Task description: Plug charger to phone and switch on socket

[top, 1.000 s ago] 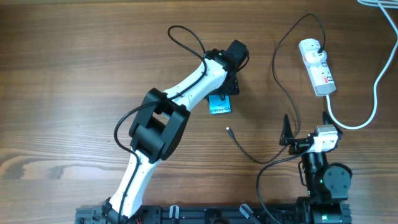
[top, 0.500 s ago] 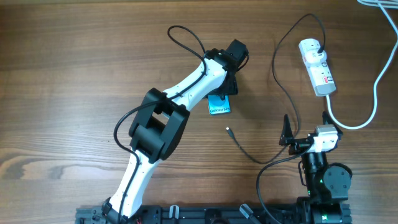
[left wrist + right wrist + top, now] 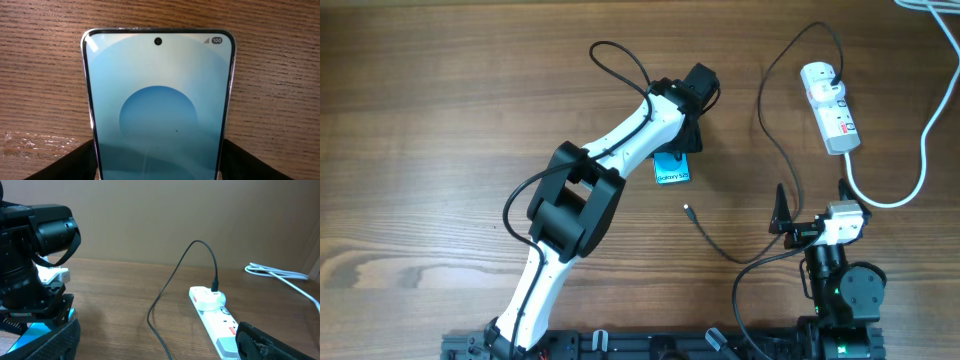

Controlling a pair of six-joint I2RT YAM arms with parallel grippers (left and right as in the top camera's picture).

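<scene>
The left claw is gripping the phone by its sides. The charger tip is lying unplugged near the phone. The right claw is gaping empty, and the socket is sitting well apart. 2 steps are remaining.

The small rectangular smartphone lies flat and screen-up on the wooden table, near its middle. Its lit display shows pale and deeper blue circles and a "100" battery mark in one top corner. The long thin black charger cable trails loose over the wood. Its tiny metallic tip is near the smartphone's end but apart from it, unplugged. The cable's other end enters a white plug seated in the white elongated power strip, which lies flat at the far right and bears small red switch marks.
</scene>
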